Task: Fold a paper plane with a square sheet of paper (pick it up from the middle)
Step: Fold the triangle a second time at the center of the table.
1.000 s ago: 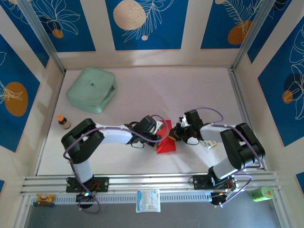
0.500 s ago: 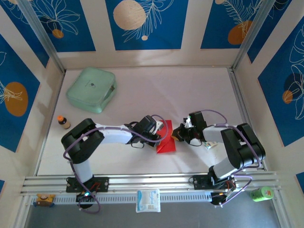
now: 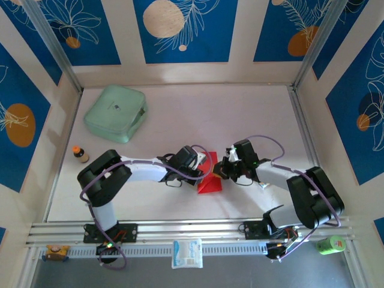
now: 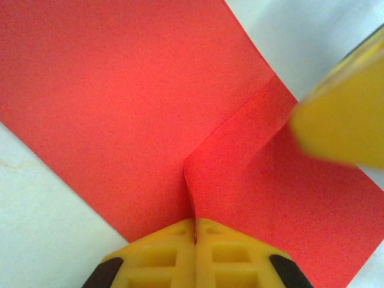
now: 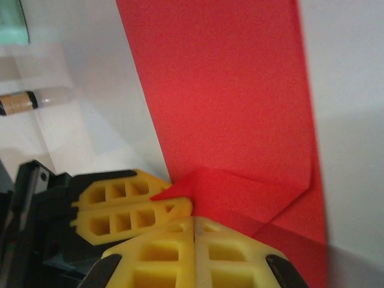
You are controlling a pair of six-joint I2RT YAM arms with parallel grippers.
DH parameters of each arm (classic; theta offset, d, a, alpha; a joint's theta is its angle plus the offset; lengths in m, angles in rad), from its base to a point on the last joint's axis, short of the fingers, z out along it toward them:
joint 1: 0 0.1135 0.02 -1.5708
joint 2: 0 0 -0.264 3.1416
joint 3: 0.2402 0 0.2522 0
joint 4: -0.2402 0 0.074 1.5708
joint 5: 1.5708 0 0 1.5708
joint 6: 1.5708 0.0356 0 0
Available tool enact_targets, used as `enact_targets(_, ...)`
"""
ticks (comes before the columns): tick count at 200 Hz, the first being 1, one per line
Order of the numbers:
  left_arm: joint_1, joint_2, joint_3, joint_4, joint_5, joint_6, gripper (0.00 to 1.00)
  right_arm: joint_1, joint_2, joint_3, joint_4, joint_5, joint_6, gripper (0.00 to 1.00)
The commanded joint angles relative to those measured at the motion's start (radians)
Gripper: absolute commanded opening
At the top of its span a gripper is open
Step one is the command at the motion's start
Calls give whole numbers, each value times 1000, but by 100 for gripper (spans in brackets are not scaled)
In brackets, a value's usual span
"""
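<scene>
On the pale table top, seen from above, a mint-green case [image 3: 115, 113] lies at the far left. A small orange-capped bottle [image 3: 78, 154] stands nearer the front, beside the left arm's shoulder. The left arm [image 3: 141, 170] reaches rightward, so that the left gripper [image 3: 204, 173] rests at the left edge of the square sheet of paper [image 3: 210, 180]. The sheet is bright red, partly folded, and lies flat at mid-table between the two grippers.

In the left wrist view, the left gripper [image 4: 195, 223] has its yellow fingers pressed together. A raised crease in the sheet [image 4: 132, 102] runs straight into the seam between them, so the paper appears pinched there. A blurred yellow finger [image 4: 342, 120] of the other gripper hangs over the sheet's right side.

The right gripper [image 3: 220, 172] meets the sheet from the right. In the right wrist view, the right gripper [image 5: 195, 221] has its fingers likewise pressed flat together at the edge of a turned-over flap of the sheet [image 5: 228, 96]. Whether paper lies between them cannot be told. The right arm [image 3: 282, 177] bends back toward its base.

A white packet [image 3: 186, 252] lies on the near rail, and a green can [image 3: 331, 244] lies at the far right.
</scene>
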Motion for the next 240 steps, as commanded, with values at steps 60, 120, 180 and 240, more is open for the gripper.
enact_targets(60, 15, 22, -2, -50, 9, 25, 0, 22, 126, 8, 32, -6, 12, 0)
enact_targets(120, 15, -40, 20, -67, -22, -7, 15, 19, 185, -74, 53, 43, 23, 0)
enact_targets(180, 14, -180, 21, -153, -69, -77, 31, 35, 174, -39, 23, 60, 38, 0)
enact_targets(240, 0, -90, 87, -97, 262, -143, 5, 40, 174, -39, 22, 59, 44, 0)
